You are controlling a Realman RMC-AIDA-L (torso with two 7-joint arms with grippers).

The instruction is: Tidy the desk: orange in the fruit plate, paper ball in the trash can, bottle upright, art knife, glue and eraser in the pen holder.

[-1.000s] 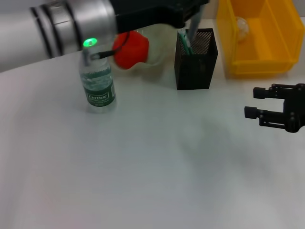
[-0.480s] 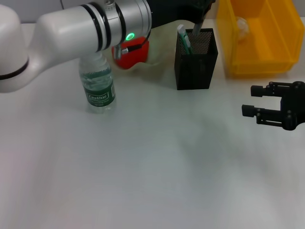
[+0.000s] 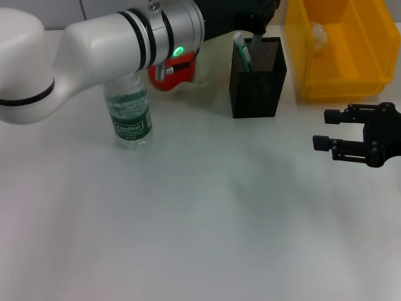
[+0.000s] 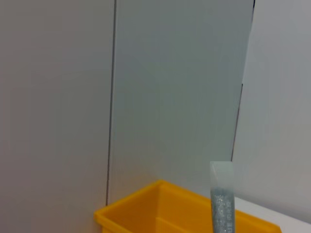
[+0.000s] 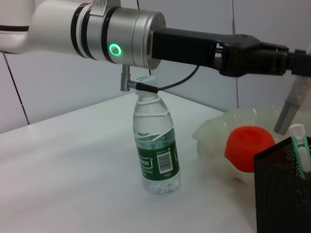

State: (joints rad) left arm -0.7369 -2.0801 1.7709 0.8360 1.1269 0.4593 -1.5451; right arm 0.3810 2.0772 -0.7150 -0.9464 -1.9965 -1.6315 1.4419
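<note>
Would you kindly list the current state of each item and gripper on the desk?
bottle: upright on the desk.
orange: in the fruit plate.
paper ball: in the trash can.
pen holder: upright, with a green-and-white item inside.
left gripper: above the pen holder, holding a grey tube.
right gripper: open, empty, hovering near the trash can.

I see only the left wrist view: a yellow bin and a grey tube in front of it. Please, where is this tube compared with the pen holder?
Observer: In the head view the grey tube slants down from the left gripper, and its lower end is at the open top of the pen holder.
Operator: Is something inside the holder?
Observer: Yes, a green-and-white item sticks out at its left side.
Operator: And the right gripper?
Observer: The right gripper is open and holds nothing. It is above the table, to the right of the holder.
</note>
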